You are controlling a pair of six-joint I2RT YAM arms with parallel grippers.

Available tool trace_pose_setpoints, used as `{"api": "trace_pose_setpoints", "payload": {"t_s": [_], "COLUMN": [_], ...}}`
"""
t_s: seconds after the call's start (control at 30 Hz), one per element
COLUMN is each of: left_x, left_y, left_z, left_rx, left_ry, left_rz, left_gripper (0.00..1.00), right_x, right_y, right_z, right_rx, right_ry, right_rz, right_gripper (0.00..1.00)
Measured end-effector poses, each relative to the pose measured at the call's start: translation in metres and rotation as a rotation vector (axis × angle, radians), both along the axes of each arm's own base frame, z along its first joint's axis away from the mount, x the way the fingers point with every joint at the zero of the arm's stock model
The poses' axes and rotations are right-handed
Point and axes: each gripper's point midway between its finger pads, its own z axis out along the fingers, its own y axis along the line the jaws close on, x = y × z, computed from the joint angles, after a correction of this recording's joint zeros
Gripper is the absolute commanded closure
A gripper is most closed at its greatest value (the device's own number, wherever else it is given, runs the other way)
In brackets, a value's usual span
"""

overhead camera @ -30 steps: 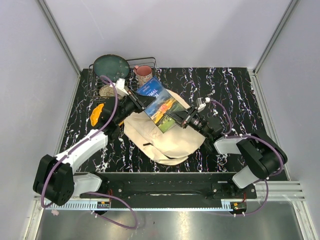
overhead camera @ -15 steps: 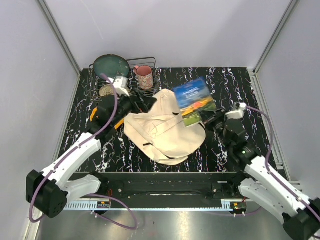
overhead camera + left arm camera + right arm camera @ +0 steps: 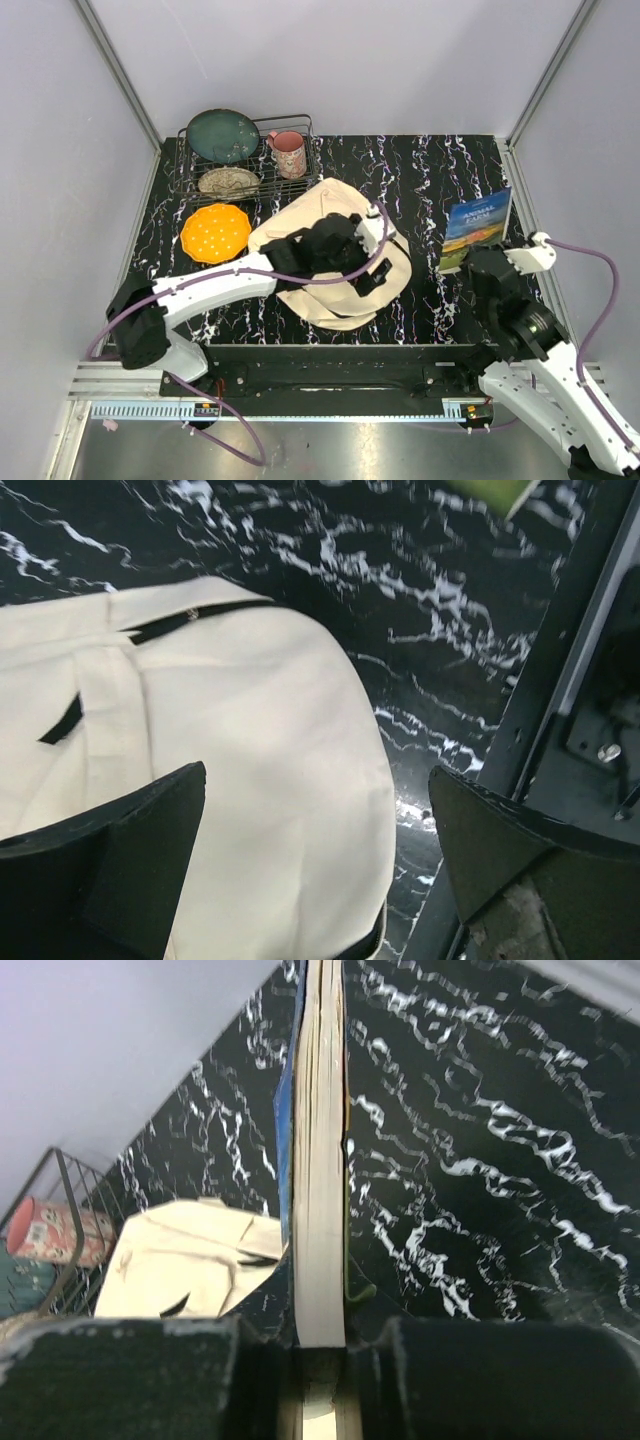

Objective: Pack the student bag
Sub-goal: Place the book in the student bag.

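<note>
A black white-veined marble-patterned table (image 3: 440, 170) carries the large cream canvas student bag (image 3: 335, 305), lying flat at its near middle with black strap tabs showing. A wire dish rack (image 3: 290, 117) stands at the far left corner. The right gripper (image 3: 320, 1345) pinches a blue paperback book (image 3: 477, 228) upright near the right edge, its cover reading "ANIMAL FARM". The left gripper (image 3: 315, 810) hangs spread wide above the bag, holding nothing.

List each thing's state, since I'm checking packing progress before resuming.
Bag: lying on table, book not in it.
Book: upright, held right of bag.
Left gripper: open, empty, over bag.
Right gripper: shut on book.
Mug: upright in rack.
Orange plate: flat on table.
</note>
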Motion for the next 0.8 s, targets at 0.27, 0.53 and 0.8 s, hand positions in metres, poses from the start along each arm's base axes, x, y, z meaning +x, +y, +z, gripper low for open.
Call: {"api": "trace_pose_setpoints", "payload": {"t_s": [0.27, 0.53, 0.8], "left_x": [-0.021, -0.044, -0.043], "left_y": [-0.021, -0.044, -0.034], "left_z": [-0.062, -0.099, -0.138], "left_rx": [0.238, 0.379, 0.513], "left_ry": [0.023, 0.024, 0.033], "left_rz": [-0.138, -0.233, -0.196], "left_gripper": [0.06, 0.16, 0.28], "right_x": [-0.015, -0.016, -0.019], "right_y": [-0.025, -0.024, -0.024], "right_z": [0.016, 0.006, 0.001], "right_rx": [-0.044, -0.044, -0.039], "right_ry": [-0.043, -0.017, -0.010], "right_rz": [-0.073, -0.064, -0.057], "right_gripper": [1.00, 0.99, 0.97]}}
